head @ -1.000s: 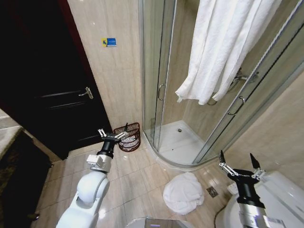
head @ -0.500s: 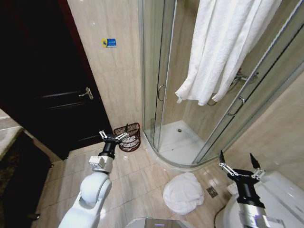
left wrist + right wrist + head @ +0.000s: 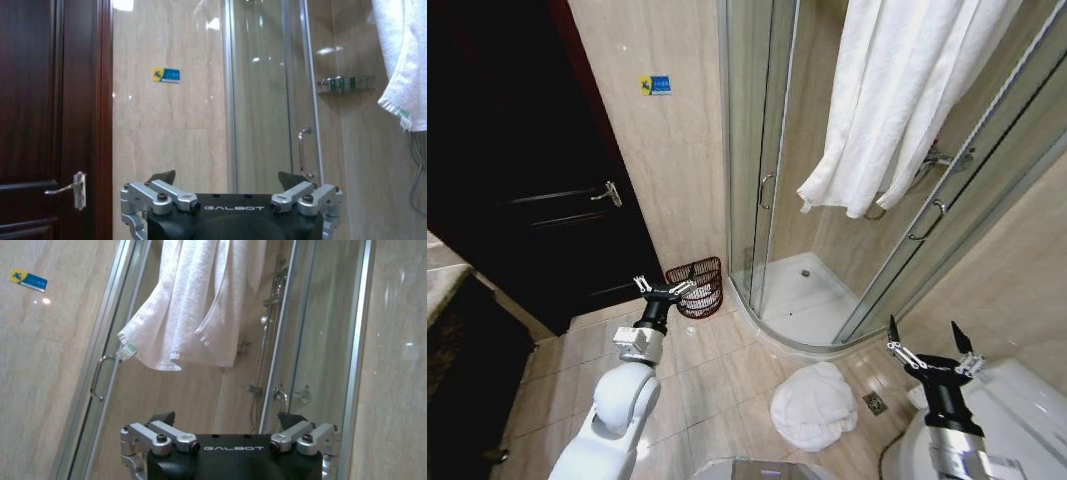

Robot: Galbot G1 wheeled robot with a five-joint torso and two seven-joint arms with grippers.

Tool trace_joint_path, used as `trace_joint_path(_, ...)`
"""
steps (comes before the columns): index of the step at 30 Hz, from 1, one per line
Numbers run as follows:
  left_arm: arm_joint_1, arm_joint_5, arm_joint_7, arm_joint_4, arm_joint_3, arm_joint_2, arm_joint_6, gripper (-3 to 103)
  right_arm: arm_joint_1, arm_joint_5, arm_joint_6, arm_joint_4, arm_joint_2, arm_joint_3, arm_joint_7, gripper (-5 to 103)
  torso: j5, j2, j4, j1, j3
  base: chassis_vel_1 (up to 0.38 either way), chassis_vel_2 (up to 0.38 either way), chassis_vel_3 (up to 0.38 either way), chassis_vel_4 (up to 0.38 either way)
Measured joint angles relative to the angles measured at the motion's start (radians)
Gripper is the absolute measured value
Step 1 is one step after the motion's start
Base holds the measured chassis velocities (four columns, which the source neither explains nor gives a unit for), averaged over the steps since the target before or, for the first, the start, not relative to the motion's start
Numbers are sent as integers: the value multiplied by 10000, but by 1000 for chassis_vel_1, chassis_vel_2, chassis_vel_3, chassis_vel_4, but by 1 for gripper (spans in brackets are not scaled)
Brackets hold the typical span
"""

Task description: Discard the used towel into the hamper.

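Towel on the floor, hamper waiting, both grippers empty.

Head view: the used towel (image 3: 813,406) lies crumpled on the floor tiles by the shower's curved threshold, untouched, so the whole task is left to do. The hamper (image 3: 700,288) stands against the wall beside the shower door (image 3: 757,180), well apart from the towel. The left gripper (image 3: 665,288), jaws apart and holding nothing, hangs just in front of the hamper; the right gripper (image 3: 922,352), jaws spread wide, hovers near the towel. Against the picture of a second ago, almost nothing differs: the whole scene has shifted slightly, a camera move.
Left wrist view: the left gripper's fingertips (image 3: 162,176) stand apart, facing wall and door.
Right wrist view: fingertips (image 3: 162,418) apart, facing a hanging towel (image 3: 187,305).
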Motion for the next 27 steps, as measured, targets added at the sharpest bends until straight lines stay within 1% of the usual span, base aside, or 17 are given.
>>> trace_joint_path(1, -9, 0, 11, 128, 8, 1, -307, 100, 0, -2, 7, -24, 0, -7, -2, 100, 0, -93, 0, -44, -49, 0, 0, 0, 0)
trace_joint_path(2, -12, 6, 38, 200, 16, 1, -486, 100, 1, -6, 17, -44, 0, -14, -3, 100, -1, -143, -1, -69, -76, 0, 0, 0, 0)
trace_joint_path(3, -12, 6, 38, 200, 16, 1, -486, 100, 1, -6, 17, -44, 0, -14, -3, 100, -1, -143, -1, -69, -76, 0, 0, 0, 0)
trace_joint_path(4, -8, -39, 104, 245, 22, -3, -669, 100, 2, -11, 28, -60, 0, -20, -5, 100, 0, -183, 1, -89, -97, 0, 0, 0, 0)
trace_joint_path(5, -21, -176, 138, 332, 68, -17, -1031, 100, 2, -14, 41, -71, 0, -21, -6, 100, 0, -210, 1, -105, -113, 0, 0, 0, 0)
trace_joint_path(6, -21, -176, 138, 332, 68, -17, -1031, 100, 2, -14, 41, -71, 0, -21, -6, 100, 0, -210, 1, -105, -113, 0, 0, 0, 0)
trace_joint_path(7, -60, -210, 131, 410, 113, -28, -1224, 100, -1, -12, 54, -80, 0, -18, -7, 100, 0, -222, 0, -111, -120, 0, 0, 0, 0)
trace_joint_path(9, -111, -206, 157, 484, 147, -65, -1400, 100, -16, -6, 105, -124, 0, 1, -1, 100, 0, -233, -1, -117, -125, 0, 0, 0, 0)
trace_joint_path(27, -124, -179, 206, 493, 159, -81, -1416, 100, -32, 10, 153, -154, 0, 23, 12, 100, 0, -203, 0, -108, -107, 0, 0, 0, 0)
